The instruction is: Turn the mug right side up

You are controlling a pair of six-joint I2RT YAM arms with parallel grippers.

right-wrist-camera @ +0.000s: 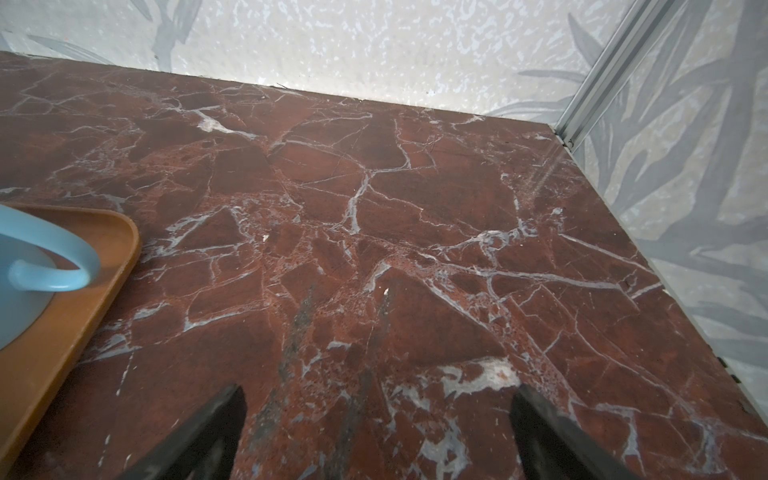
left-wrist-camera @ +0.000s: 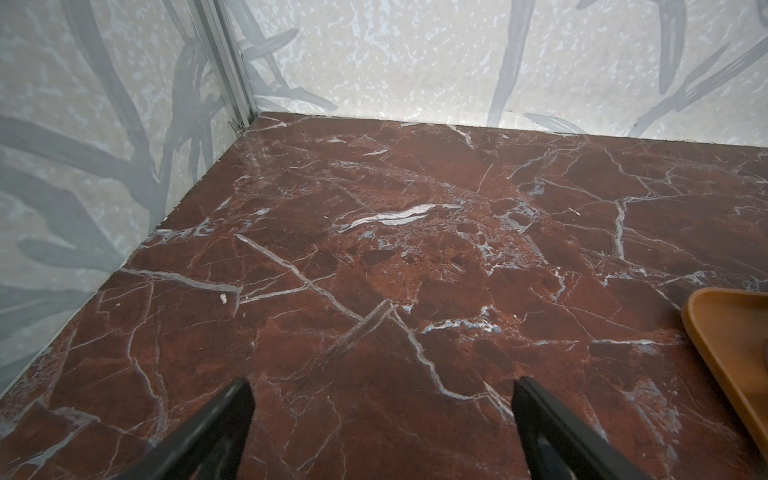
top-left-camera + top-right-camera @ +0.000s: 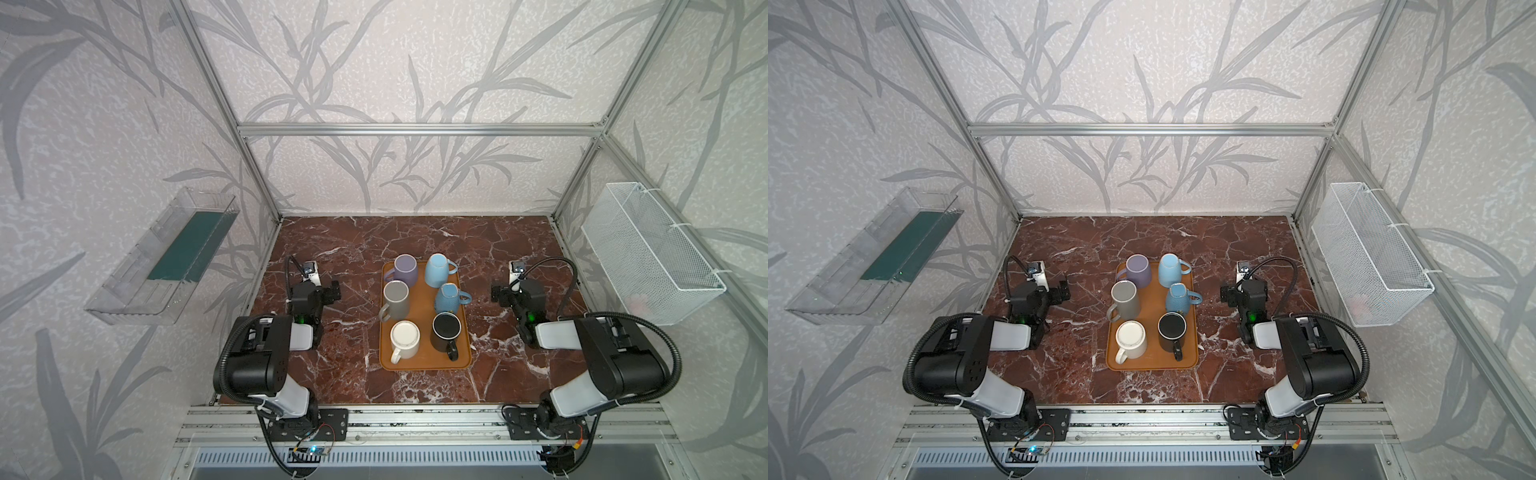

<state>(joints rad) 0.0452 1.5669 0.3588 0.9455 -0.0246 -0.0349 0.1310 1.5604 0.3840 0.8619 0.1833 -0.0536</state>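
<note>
**Mugs on tray, both grippers released and empty**

On the left wall hangs a clear plastic bin with a dark green strip in it; what the strip is cannot be made out.

The left gripper hovers left of the tray, well apart from it. Its wrist view shows the left gripper with jaws spread over bare marble tabletop, and only a corner of the tray cut off at the picture's edge.

The orange tray lies mid-table with six mugs in two columns.
- **Left column, far to near:** purple mug, grey mug, white mug.
- **Right column, far to near:** light blue mug, textured blue mug, black mug.

Most show a flat base on top. For the black mug, mouth or base cannot be told from above.

The right gripper hangs right of the tray, gaping with nothing between its jaws. Its wrist view shows only the handle and part of the wall of the light blue mug.

On the right wall, a white wire basket holds something pinkish, too faint to identify.
</note>
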